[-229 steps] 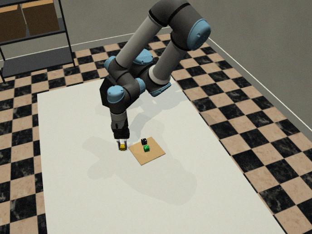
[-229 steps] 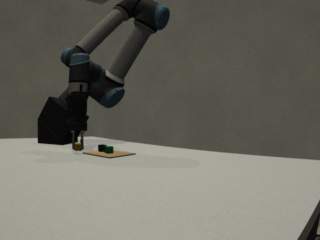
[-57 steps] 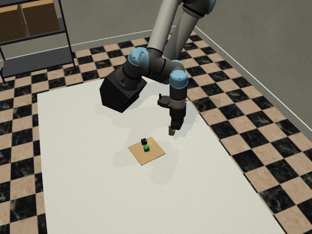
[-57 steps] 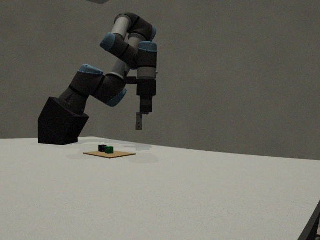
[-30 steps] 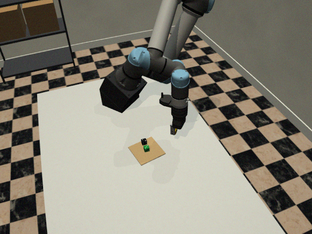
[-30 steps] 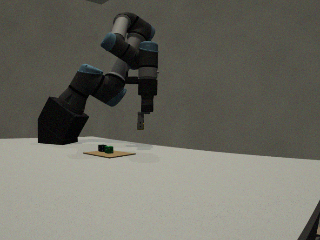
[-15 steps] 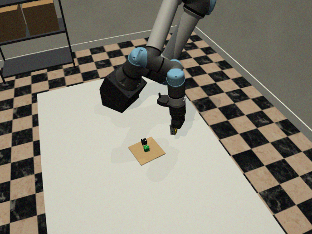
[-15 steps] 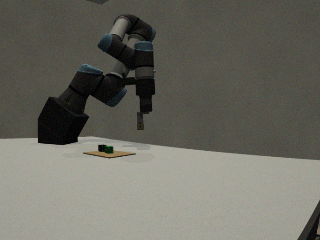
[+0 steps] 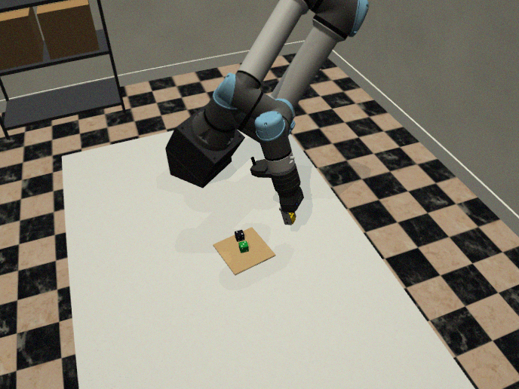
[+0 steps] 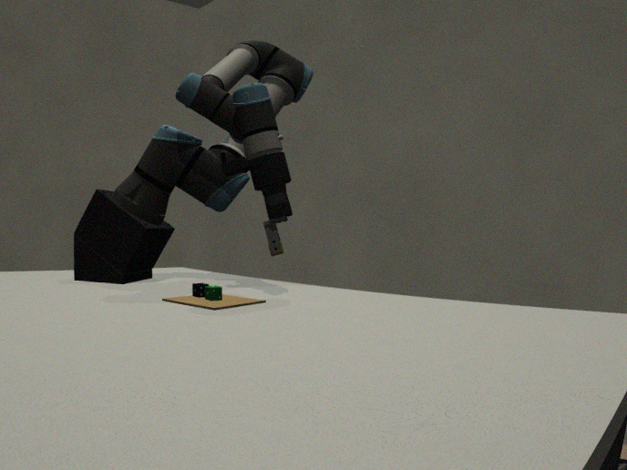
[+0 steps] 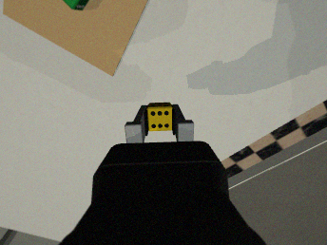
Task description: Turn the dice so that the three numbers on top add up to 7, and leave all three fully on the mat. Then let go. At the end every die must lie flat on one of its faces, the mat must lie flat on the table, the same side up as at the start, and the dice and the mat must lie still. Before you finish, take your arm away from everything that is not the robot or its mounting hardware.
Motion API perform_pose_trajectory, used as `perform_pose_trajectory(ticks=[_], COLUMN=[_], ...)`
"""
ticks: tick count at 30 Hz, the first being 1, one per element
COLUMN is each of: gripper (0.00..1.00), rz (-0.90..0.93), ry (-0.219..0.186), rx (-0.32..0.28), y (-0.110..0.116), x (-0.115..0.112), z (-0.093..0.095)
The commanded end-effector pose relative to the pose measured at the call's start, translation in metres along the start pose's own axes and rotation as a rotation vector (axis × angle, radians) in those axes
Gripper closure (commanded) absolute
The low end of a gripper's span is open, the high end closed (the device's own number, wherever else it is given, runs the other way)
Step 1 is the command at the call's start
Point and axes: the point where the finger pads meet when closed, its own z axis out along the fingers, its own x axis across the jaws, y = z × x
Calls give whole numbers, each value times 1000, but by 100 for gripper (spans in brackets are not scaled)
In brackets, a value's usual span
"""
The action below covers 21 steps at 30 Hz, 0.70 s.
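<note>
We see a wide white table (image 9: 167, 313) standing on a floor of black and tan checkered tiles (image 9: 440, 217); the black tiles carry a marbled pattern. Behind the table, in the far left corner of the top view, a dark metal shelf rack (image 9: 109, 46) stands against a grey wall (image 9: 419, 41), and on its upper shelf we find two brown cardboard boxes (image 9: 66, 25) side by side, just touching or nearly so. A pale baseboard (image 9: 176, 66) runs along the foot of the wall. From the exterior view, the same table (image 10: 354, 379) fills the foreground beneath a plain grey wall (image 10: 456, 126)
</note>
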Motion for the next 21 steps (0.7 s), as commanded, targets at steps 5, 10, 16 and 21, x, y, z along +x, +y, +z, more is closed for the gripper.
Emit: perform_pose_trajectory(ticks=[5, 10, 16, 21], gripper=[51, 51, 51, 51], rz=[-2, -2, -2, -2], ry=[13, 10, 15, 13], rx=[-181, -287, -355, -433], y=[-2, -3, -3, -4], x=[1, 0, 0, 0], z=[1, 2, 2, 3])
